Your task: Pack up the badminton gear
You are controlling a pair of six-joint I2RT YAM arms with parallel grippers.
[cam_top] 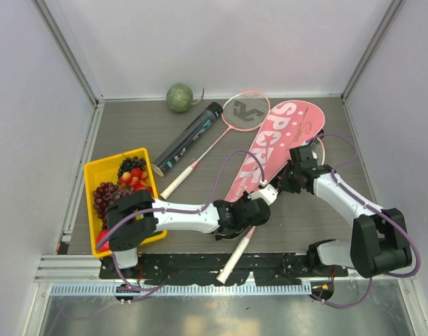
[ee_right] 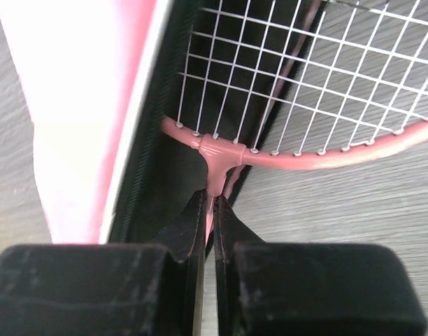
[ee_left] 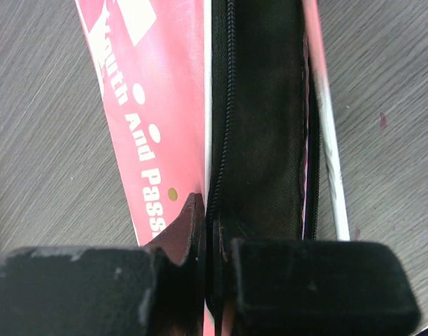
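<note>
The pink "SPORT" bag (cam_top: 273,150) lies right of centre, its zip open. My left gripper (cam_top: 261,201) is shut on the bag's zipper edge (ee_left: 212,231) at its narrow near end; the pink cover (ee_left: 158,105) and the black lining (ee_left: 263,126) show beyond. My right gripper (cam_top: 301,168) is shut on the throat (ee_right: 214,203) of a pink racket, whose strung head (ee_right: 305,150) lies half inside the bag's open mouth (ee_right: 165,161). That racket's white handle (cam_top: 235,257) sticks out towards the near edge. The second racket (cam_top: 245,110) and the black tube (cam_top: 189,138) lie at the back. No shuttlecocks are in view.
A yellow tray (cam_top: 95,175) of fruit stands at the near left. A green melon (cam_top: 179,98) sits by the back wall. The second racket's handle (cam_top: 179,178) ends near the tray.
</note>
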